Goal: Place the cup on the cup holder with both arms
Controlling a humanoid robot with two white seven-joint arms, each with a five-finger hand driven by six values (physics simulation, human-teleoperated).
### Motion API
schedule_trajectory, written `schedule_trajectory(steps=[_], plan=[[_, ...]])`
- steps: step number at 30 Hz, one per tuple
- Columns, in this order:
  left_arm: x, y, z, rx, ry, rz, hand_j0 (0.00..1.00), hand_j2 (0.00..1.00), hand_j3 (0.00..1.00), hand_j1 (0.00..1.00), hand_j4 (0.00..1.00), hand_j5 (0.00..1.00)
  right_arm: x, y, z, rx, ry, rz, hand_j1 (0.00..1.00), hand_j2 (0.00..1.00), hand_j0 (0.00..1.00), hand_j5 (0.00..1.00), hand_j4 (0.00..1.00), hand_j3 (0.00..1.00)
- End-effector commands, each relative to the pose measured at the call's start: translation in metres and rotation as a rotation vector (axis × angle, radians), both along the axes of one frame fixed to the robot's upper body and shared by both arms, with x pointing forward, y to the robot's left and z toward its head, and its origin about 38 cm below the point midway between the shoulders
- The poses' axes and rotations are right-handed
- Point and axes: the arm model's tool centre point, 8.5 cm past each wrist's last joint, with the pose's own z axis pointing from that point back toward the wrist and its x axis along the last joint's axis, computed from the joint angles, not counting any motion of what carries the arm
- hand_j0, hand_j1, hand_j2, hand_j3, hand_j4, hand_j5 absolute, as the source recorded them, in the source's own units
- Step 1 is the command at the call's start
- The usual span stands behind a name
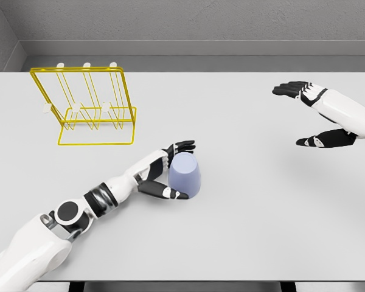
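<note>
1. The cup (187, 174) is light purple. It sits on the white table (249, 231), near the middle and a bit toward the front. It looks upside down, with the narrow end up, though that is hard to be sure of.

2. The left hand (169, 172) is right beside the cup. Its black fingers (184, 146) reach around the back of the cup, and its thumb (170, 194) reaches along the front. The hand is curled around the cup from the side — this looks like a grip, or very close to one. I cannot tell how hard it presses.

3. Coming in from the side makes sense, since the hand can hug the round wall of the cup and not let it slip.

4. The right hand (313, 115) is far off on the right side, up above the table. Its fingers are spread wide and it holds nothing. It looks like it is waiting for its turn.

5. The cup holder (85, 106) is a yellow wire rack. It stands at the back left of the table, well apart from the cup. It has small white tips on its pegs — the cup should probably hang over one of them.

6. The cup is not on the rack yet, so most of the job is left.
</note>
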Motion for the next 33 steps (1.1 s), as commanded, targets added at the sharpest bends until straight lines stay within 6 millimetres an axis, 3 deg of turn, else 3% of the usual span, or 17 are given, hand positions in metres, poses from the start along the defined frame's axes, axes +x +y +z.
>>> schedule_trajectory(steps=[1,6,8,10,13,25,33], plan=[[0.000,0.000,-0.001,0.001,0.005,0.002,1.00,1.00,1.00,1.00,1.00,1.00,0.002,-0.004,-0.002,0.009,0.013,-0.012,1.00,1.00,1.00,1.00,1.00,1.00],[0.000,-0.002,-0.005,0.019,0.037,-0.001,1.00,1.00,1.00,1.00,1.00,1.00,0.002,-0.004,-0.003,0.011,0.015,-0.014,1.00,1.00,1.00,1.00,1.00,1.00],[0.000,-0.004,-0.005,0.014,0.037,-0.001,0.93,0.93,0.93,0.93,0.93,0.93,0.002,-0.005,-0.004,0.011,0.016,-0.015,1.00,1.00,1.00,1.00,1.00,1.00],[0.000,-0.005,-0.003,0.007,0.035,-0.001,0.74,0.74,0.74,0.74,0.74,0.74,0.002,-0.005,-0.004,0.011,0.016,-0.015,1.00,1.00,1.00,1.00,1.00,1.00],[0.000,-0.006,-0.001,0.000,0.030,-0.002,0.64,0.64,0.64,0.64,0.64,0.64,0.002,-0.004,-0.004,0.012,0.016,-0.015,1.00,1.00,1.00,1.00,1.00,1.00],[0.007,-0.002,0.010,-0.036,0.006,0.029,0.61,0.61,0.61,0.61,0.61,0.61,0.003,-0.005,-0.004,0.014,0.017,-0.015,1.00,1.00,1.00,1.00,1.00,1.00],[0.001,0.004,0.036,-0.086,-0.049,0.031,0.61,0.61,0.61,0.61,0.61,0.61,0.003,-0.005,-0.004,0.013,0.017,-0.016,1.00,1.00,1.00,1.00,1.00,1.00]])
